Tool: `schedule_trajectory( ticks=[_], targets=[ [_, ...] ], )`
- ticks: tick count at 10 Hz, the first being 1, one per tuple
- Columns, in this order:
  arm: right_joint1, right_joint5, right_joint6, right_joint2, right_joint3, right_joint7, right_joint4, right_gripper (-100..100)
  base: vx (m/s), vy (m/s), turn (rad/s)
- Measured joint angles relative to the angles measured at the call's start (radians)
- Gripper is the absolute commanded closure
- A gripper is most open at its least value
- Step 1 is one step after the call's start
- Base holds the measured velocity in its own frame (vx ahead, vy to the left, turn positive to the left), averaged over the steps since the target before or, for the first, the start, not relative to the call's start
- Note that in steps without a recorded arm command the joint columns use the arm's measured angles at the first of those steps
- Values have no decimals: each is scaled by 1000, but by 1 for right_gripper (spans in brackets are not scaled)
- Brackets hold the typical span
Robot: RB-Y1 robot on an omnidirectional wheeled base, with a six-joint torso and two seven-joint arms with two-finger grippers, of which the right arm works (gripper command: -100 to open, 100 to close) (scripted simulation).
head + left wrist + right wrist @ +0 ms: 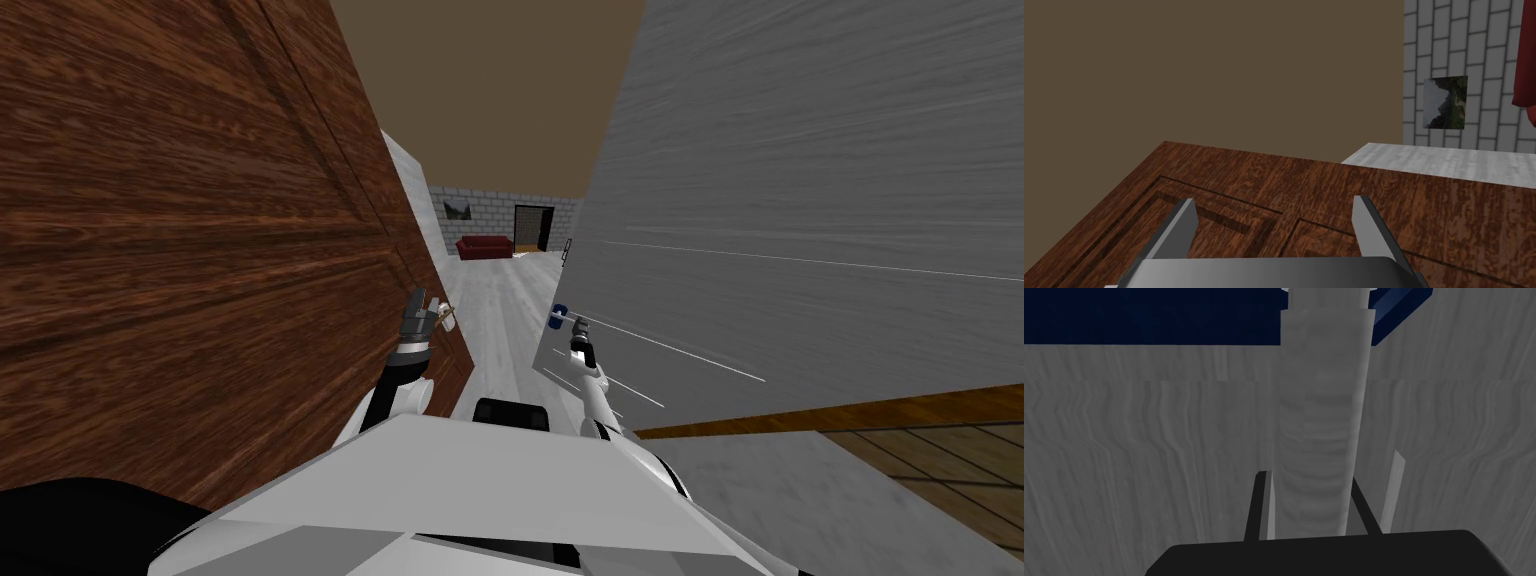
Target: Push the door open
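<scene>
Door (200, 250): brown wood, recessed panels, swung ajar. Its face runs along the outer side of the left gripper (436, 309), which sits at the door's free edge. A small brass-coloured handle (448, 318) is just beside the fingertips; can't tell if they touch it.

Left wrist view: left gripper (1274, 205) is spread wide with nothing between the fingers (1185, 220). The door face (1324, 200) lies close under and ahead of them, panel grooves directly ahead. Contact with the wood: can't tell. A brown ceiling (1224, 75) is past the door's top edge. Off to one side is a grey brick wall (1489, 40) with a small picture (1445, 102).

The right gripper (577, 328) is across the gap from the left one, up against the edge of a grey wall (800, 200). A blue part (558, 315) is just beyond its tips.

Right wrist view: right gripper (1329, 465) is narrowed around a grey bar (1324, 413), with the fingers (1394, 488) against the bar's two sides. The bar runs straight ahead from the gripper to the dark blue part (1124, 318). A grey grained surface (1124, 463) lies behind both.

Between the two grippers and further ahead, a pale floor (510, 300) leads to a red sofa (483, 247) and a black area (533, 228) in the far brick wall.
</scene>
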Motion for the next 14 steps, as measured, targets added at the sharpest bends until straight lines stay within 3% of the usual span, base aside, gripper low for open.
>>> schedule_trajectory(
  ticks=[2,4,5,6,7,9,12,13,14],
  targets=[
    [-14,-12,-26,-19,-9,5,35,100,80,-26,-40],
    [-17,-23,-22,2,-30,40,26,100,48,-5,-2],
    [-33,-27,-25,-13,-33,38,50,100,6,0,-1],
    [-24,-28,-15,-17,-30,32,31,100,70,-7,-47],
    [-30,-36,-10,-11,-40,44,32,100,112,-21,-25],
    [-15,-48,7,5,-53,70,-4,100,57,-15,-6],
    [-61,-59,-36,-11,-75,87,71,100,63,-10,-36],
    [-65,-68,-47,-6,-85,101,85,100,94,-10,2],
    [-50,-71,-40,4,-87,109,58,100,37,-2,0]
  ],
)
